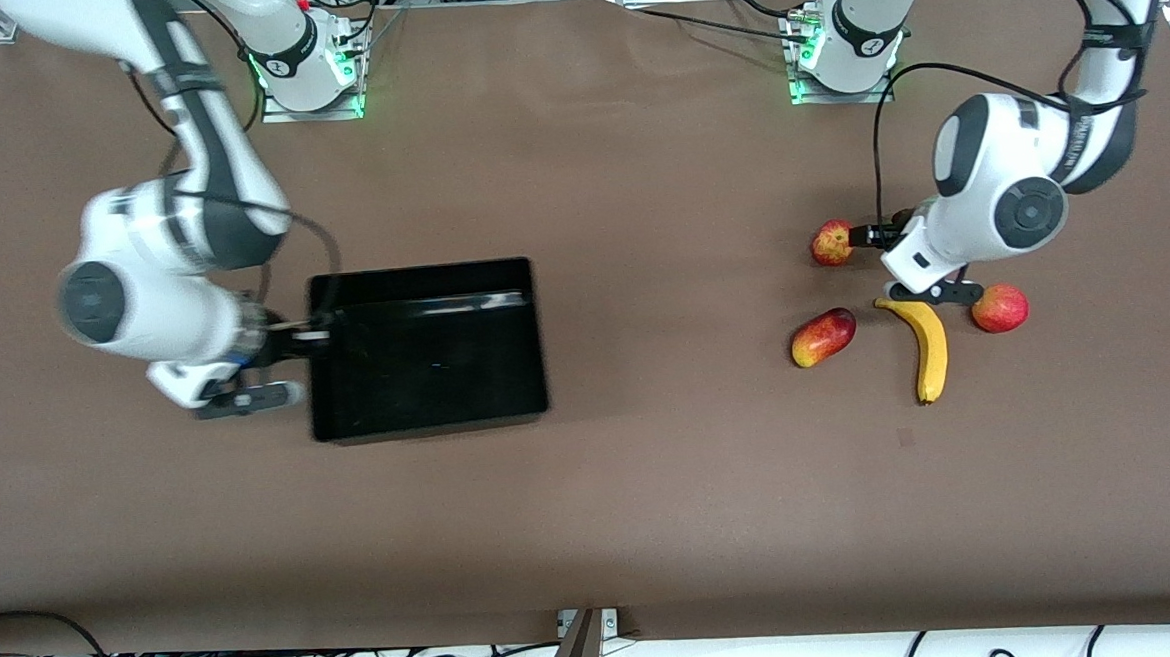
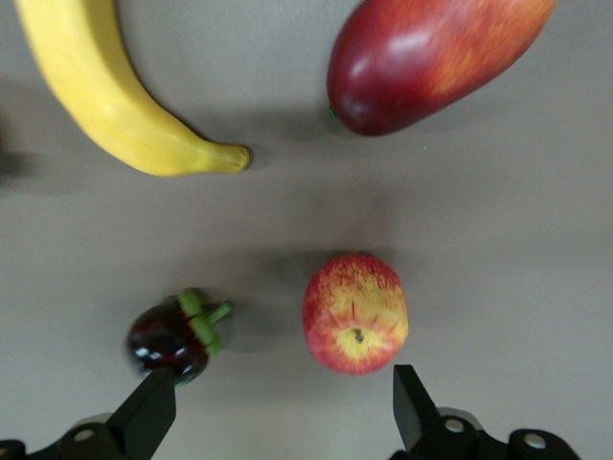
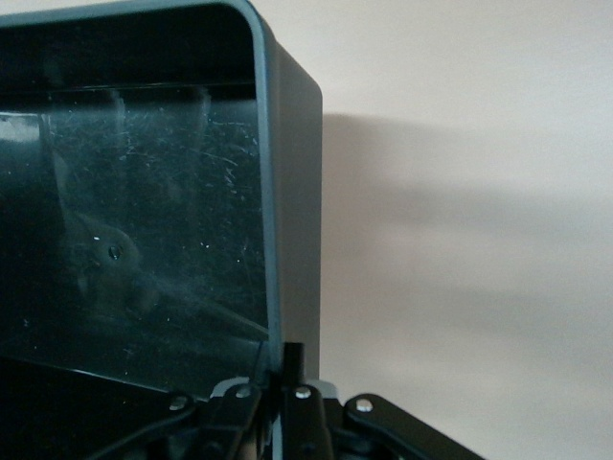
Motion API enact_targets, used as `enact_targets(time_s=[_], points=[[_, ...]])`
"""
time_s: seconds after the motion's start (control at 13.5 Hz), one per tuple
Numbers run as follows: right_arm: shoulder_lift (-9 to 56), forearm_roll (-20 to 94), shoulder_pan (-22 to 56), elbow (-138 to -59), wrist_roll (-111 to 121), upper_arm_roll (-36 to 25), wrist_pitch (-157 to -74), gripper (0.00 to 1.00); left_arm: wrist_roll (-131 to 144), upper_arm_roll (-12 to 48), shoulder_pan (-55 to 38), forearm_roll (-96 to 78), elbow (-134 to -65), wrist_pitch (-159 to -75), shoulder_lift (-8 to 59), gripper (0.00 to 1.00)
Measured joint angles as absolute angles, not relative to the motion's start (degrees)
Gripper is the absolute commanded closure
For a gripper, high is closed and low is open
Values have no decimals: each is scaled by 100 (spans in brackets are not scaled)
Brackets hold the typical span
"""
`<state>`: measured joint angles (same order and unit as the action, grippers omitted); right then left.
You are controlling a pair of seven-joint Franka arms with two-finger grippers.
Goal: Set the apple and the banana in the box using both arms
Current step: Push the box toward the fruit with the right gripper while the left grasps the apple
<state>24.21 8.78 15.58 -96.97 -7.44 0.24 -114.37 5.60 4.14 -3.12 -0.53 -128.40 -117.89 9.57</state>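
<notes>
The apple (image 1: 831, 242) lies on the table at the left arm's end. In the left wrist view the apple (image 2: 355, 312) shows its dimpled top. My left gripper (image 1: 871, 236) hovers over it, open and empty (image 2: 281, 393), with the apple close to one fingertip (image 2: 410, 391). The banana (image 1: 928, 346) lies nearer to the front camera than the apple and also shows in the left wrist view (image 2: 105, 96). The black box (image 1: 422, 275) sits at the right arm's end. My right gripper (image 1: 310, 333) is shut on the box's end wall (image 3: 292, 192), its fingers (image 3: 287, 359) pinching the rim.
An oblong red-yellow fruit (image 1: 824, 337) lies beside the banana (image 2: 431, 57). A pinkish-red round fruit (image 1: 1000, 308) lies next to the banana's top end. A dark mangosteen (image 2: 172, 337) sits by the left gripper's other fingertip. The box holds nothing.
</notes>
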Motion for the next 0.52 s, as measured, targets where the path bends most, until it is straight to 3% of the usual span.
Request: enact_targets(time_s=[0.3, 0.52], points=[[2728, 1486, 2794, -9549, -2043, 50, -11688, 100, 1365, 1040, -359, -51, -13702, -12827, 920, 0], [2938, 1520, 3385, -9541, -2537, 49, -12168, 100, 1428, 1083, -323, 312, -13982, -13294, 919, 0]])
